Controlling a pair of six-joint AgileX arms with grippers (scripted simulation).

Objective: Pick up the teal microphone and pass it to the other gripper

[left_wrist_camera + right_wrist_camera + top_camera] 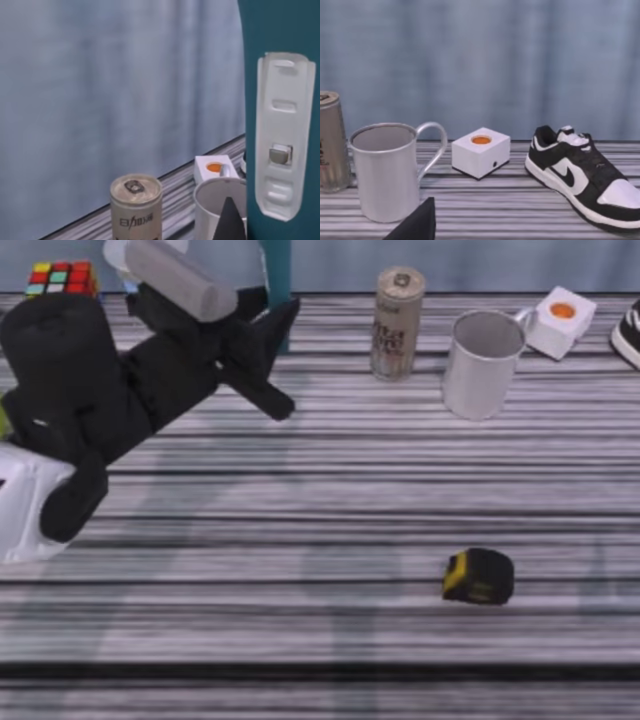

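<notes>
Gripping the teal microphone [278, 270], the left gripper [268, 350] sits at the table's far left, its two pointed black fingers [262, 390] splayed either side of the handle; exact contact is hidden from above. In the left wrist view the teal microphone [280, 75] fills the frame edge, long axis upright, white panel [284, 135] with its small button facing the camera; which end points up cannot be told, the head being out of sight.

- Left arm: bulky, black, grey cylinder [180, 278] on its wrist.
- Right gripper: only a dark fingertip [417, 222] shows in the right wrist view; jaw state cannot be told.
- Far edge, left to right: puzzle cube [62, 280], tan drink can [398, 322], metal mug [485, 362], white box [560, 320] with orange top, black-and-white sneaker [628, 332].
- Near right: yellow-black tape measure [479, 576], well apart.
</notes>
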